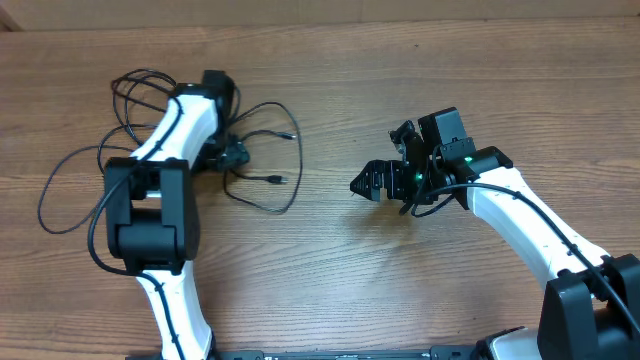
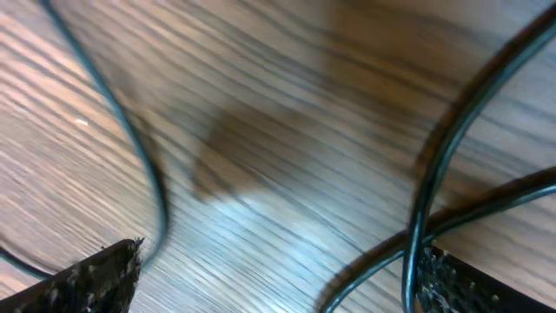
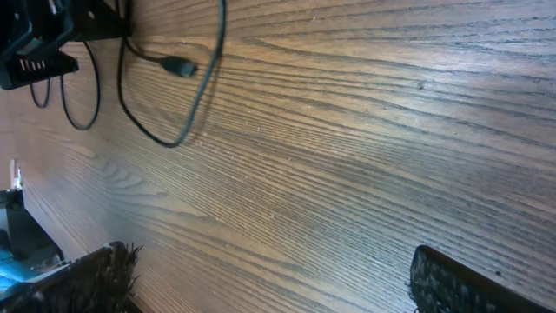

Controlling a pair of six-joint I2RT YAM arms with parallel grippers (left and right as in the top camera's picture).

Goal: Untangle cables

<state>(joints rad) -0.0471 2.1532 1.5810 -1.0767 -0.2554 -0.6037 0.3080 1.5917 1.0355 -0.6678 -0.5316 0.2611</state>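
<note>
Thin black cables (image 1: pixel 262 170) lie in a tangle on the wooden table at the left, with loops spreading around my left arm. A small plug end (image 1: pixel 276 180) lies on the wood. My left gripper (image 1: pixel 232 155) is down over the tangle. In the left wrist view its fingers (image 2: pixel 278 283) are wide apart, with cable strands (image 2: pixel 434 174) crossing by the right finger and one strand (image 2: pixel 130 139) by the left finger. My right gripper (image 1: pixel 372 182) is open and empty over bare wood, right of the cables. The right wrist view shows a cable loop (image 3: pixel 187 113) and plug far off.
The wooden table (image 1: pixel 350 280) carries only the cables and arms. My left arm's white links (image 1: pixel 160 200) stand over the left cable loops. The table's far edge (image 1: pixel 320 22) runs along the top.
</note>
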